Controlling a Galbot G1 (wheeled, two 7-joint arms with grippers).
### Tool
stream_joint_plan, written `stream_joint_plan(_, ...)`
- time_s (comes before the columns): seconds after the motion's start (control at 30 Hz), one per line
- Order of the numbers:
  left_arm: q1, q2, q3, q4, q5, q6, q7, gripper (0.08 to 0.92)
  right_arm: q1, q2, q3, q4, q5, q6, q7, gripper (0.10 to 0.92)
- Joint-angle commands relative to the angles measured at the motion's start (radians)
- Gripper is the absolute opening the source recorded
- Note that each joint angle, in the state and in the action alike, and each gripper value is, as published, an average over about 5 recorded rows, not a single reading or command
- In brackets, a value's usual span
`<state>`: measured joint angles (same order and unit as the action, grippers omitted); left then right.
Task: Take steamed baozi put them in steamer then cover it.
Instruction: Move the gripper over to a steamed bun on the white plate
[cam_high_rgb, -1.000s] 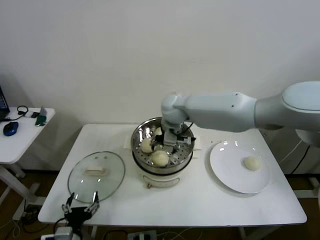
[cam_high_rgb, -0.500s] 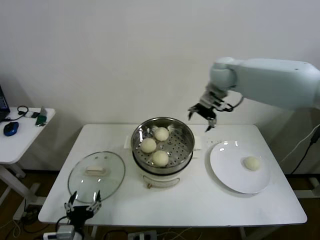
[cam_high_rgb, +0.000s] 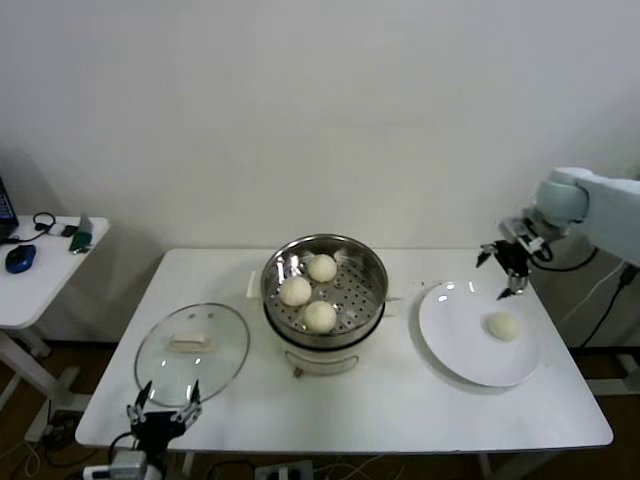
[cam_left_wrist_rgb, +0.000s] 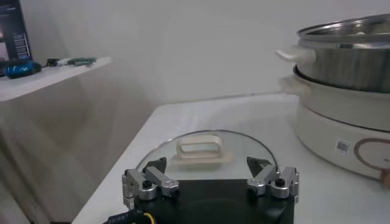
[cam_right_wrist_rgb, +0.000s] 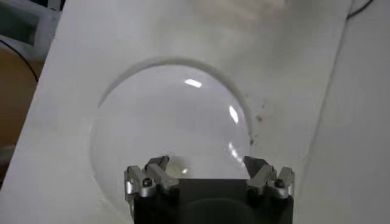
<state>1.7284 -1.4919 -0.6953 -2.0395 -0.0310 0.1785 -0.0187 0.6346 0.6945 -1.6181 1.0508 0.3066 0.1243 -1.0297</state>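
Three cream-white baozi (cam_high_rgb: 308, 290) lie in the shiny steamer (cam_high_rgb: 370, 268) on its cream pot base at mid-table. One more baozi (cam_high_rgb: 503, 325) lies on the white plate (cam_high_rgb: 455, 330) at the right; in the right wrist view it (cam_right_wrist_rgb: 178, 166) peeks out beside one finger. My right gripper (cam_high_rgb: 506, 268) is open and empty, in the air above the plate's far edge; the right wrist view (cam_right_wrist_rgb: 207, 169) looks down on the plate (cam_right_wrist_rgb: 164, 115). The glass cover (cam_high_rgb: 192, 345) lies flat at the left. My left gripper (cam_high_rgb: 163, 410) is open, parked at the front edge near the cover (cam_left_wrist_rgb: 204, 152).
A side table (cam_high_rgb: 40, 270) with a blue mouse and cables stands at the far left. The steamer's pot base (cam_left_wrist_rgb: 341, 131) rises beside the cover in the left wrist view. The wall is close behind the table.
My right gripper left the steamer, empty, and swung right to above the plate's far edge. Three baozi stay in the steamer. The left arm has not moved.
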Motion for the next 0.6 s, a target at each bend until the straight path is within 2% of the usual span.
stream_joint_plan(0.03,0.016,-0.003,-0.003,0.0,0.001,-0.007,-0.001,0.823,-0.332,-0.063,0.249,-0.183,-0.162,0.0,0.012,0.823)
stream_joint_plan(0.6,0.039,-0.007,-0.015,0.007,0.001,-0.019,-0.007,0.823,-0.497,0.074,0.468,-0.373,-0.228,0.037,0.067,0.823)
